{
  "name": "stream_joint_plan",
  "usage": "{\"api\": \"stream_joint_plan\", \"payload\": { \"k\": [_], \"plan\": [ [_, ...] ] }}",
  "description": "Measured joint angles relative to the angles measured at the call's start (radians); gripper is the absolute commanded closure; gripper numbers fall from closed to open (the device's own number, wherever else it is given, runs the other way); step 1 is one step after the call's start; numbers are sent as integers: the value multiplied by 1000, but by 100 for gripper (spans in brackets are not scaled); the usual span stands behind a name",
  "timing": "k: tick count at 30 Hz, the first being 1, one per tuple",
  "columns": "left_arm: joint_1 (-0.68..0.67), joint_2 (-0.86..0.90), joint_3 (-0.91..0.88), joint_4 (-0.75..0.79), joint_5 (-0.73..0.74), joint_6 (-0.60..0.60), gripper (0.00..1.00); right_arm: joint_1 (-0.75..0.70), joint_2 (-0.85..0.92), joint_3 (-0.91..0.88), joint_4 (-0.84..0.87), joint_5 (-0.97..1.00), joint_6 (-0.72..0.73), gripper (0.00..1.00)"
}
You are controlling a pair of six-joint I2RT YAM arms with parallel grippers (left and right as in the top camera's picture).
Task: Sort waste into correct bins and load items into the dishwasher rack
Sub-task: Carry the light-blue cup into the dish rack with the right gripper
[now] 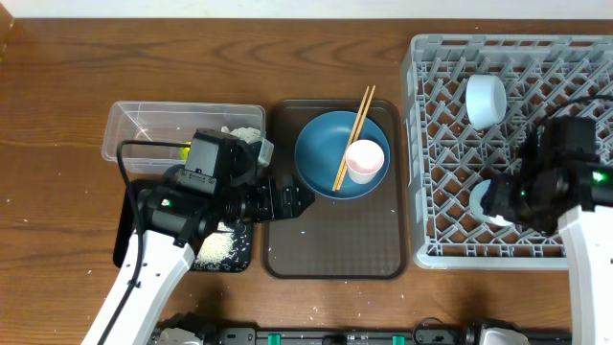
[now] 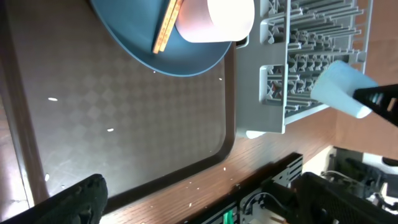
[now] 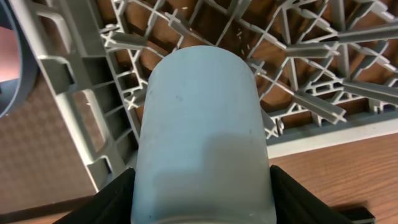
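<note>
My right gripper (image 3: 202,202) is shut on the light blue cup (image 3: 202,137) and holds it over the front-left part of the grey dishwasher rack (image 1: 436,144). The white bowl (image 1: 486,99) sits in the rack. The dark blue plate (image 1: 326,144) lies on the brown serving tray, with two chopsticks (image 1: 354,134) and the pale pink cup (image 1: 365,160) on it. My left gripper (image 1: 297,201) is open and empty above the brown tray, left of the plate. The clear tub (image 1: 153,120) holds white tissue (image 1: 244,134) and a yellow-green wrapper (image 1: 182,150). Rice crumbs (image 1: 218,247) lie in the black tray (image 1: 244,261).
The brown serving tray (image 1: 330,244) lies between the bins and the rack, with a few white crumbs on it and on the wood in front. My left arm covers most of the black tray. The table's front edge is close below.
</note>
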Motion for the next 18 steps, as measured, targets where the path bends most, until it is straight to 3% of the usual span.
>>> {"api": "stream_joint_plan", "payload": {
  "k": [7,11,12,16,18],
  "plan": [
    [0,0,0,0,0,0,0,0,67,0,45,-16,0,55],
    [0,0,0,0,0,0,0,0,96,0,53,-25,0,47],
    [0,0,0,0,0,0,1,0,100,0,53,-27,0,41],
    [0,0,0,0,0,0,1,0,113,0,53,-32,16,1],
    [0,0,0,0,0,0,1,0,114,0,55,-35,16,1]
  ]
}}
